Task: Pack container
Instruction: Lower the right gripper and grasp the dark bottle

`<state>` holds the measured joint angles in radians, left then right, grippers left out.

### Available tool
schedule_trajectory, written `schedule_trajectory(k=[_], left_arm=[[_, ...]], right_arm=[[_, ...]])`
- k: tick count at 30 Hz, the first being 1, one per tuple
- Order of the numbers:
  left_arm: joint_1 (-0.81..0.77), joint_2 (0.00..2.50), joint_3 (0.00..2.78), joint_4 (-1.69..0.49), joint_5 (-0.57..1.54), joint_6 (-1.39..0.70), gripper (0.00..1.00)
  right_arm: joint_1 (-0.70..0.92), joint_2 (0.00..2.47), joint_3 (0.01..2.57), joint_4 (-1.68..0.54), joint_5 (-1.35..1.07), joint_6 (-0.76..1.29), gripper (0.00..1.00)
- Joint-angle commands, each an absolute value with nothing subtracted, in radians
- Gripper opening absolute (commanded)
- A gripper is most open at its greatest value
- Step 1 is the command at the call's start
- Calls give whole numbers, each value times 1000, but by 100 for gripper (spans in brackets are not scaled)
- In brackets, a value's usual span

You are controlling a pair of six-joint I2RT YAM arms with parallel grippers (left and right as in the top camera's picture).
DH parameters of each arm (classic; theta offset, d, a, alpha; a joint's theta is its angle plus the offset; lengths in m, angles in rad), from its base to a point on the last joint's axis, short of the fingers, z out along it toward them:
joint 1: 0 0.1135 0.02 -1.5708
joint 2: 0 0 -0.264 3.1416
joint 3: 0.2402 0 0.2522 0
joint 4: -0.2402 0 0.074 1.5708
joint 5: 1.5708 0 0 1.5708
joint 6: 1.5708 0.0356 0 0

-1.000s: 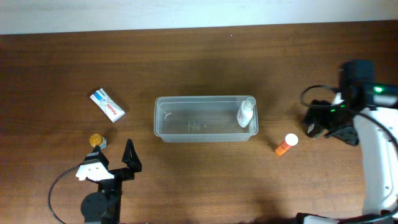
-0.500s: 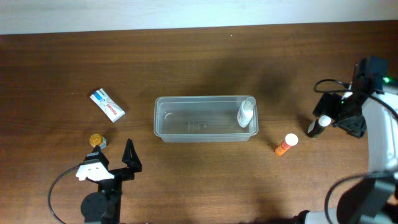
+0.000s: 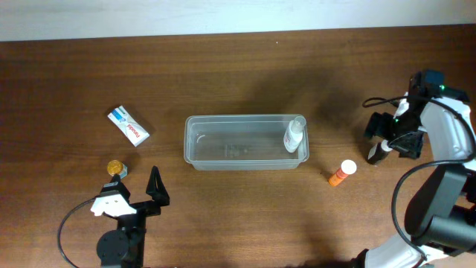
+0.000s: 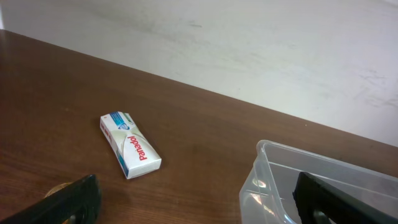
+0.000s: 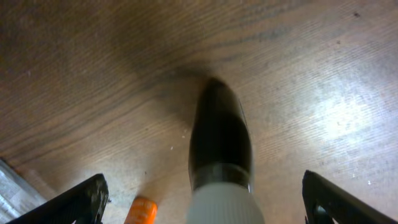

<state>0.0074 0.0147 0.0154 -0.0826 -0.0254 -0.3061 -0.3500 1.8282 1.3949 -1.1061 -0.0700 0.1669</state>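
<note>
The clear plastic container (image 3: 244, 141) sits mid-table with a small white-capped clear bottle (image 3: 294, 135) standing in its right end; its left corner shows in the left wrist view (image 4: 273, 180). My right gripper (image 3: 387, 145) is open around a black bottle with a white cap (image 5: 219, 149), which stands between the spread fingers (image 5: 202, 202). An orange bottle with a white cap (image 3: 342, 173) stands on the table to its left and also shows in the right wrist view (image 5: 140, 211). My left gripper (image 3: 137, 195) is open and empty at the front left.
A white and blue Panadol box (image 3: 128, 126) lies at the left, also in the left wrist view (image 4: 130, 144). A small gold-capped jar (image 3: 114, 168) stands near my left gripper. The table's far edge meets a white wall.
My right arm has swung in and come down over the black bottle, which now stands between its open fingers. The left arm and the other objects have not moved.
</note>
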Motion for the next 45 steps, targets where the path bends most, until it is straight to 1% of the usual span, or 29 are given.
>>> schedule_trajectory(k=[1,3,7,12,15,18,23,26,27,30,36,45], left_arm=[[11,5,9,-83,-14,-298,99],[11,5,9,-83,-14,-298,99],[11,5,9,-83,-14,-298,99],[11,5,9,-83,-14,-298,100],[11,5,9,-83,-14,-298,99],[11,5,9,-83,-14,-298,99],[11,5,9,-83,-14,-298,99],[11,5,9,-83,-14,-298,99],[11,5,9,-83,-14,-298,99],[11,5,9,-83,-14,-298,100],[11,5,9,-83,-14,-298,99],[11,5,9,-83,-14,-298,99]], right_arm=[[-352,1851,1390,-1086,-83,134,91],[-352,1858,1390,-1076,-83,119,91],[-352,1858,1390,-1073,-62,98,78],[-354,1859,1365,-1065,-38,82,69],[-354,1859,1343,-1053,-37,82,59],[-354,1859,1321,-1042,-38,82,54],[-354,1859,1317,-1039,-38,83,41],[-354,1859,1317,-1035,-38,83,29],[-354,1859,1317,-1035,-38,83,27],[-354,1859,1319,-1032,-38,93,23],[-354,1858,1380,-1102,-42,109,23],[-353,1842,1624,-1313,-97,108,23]])
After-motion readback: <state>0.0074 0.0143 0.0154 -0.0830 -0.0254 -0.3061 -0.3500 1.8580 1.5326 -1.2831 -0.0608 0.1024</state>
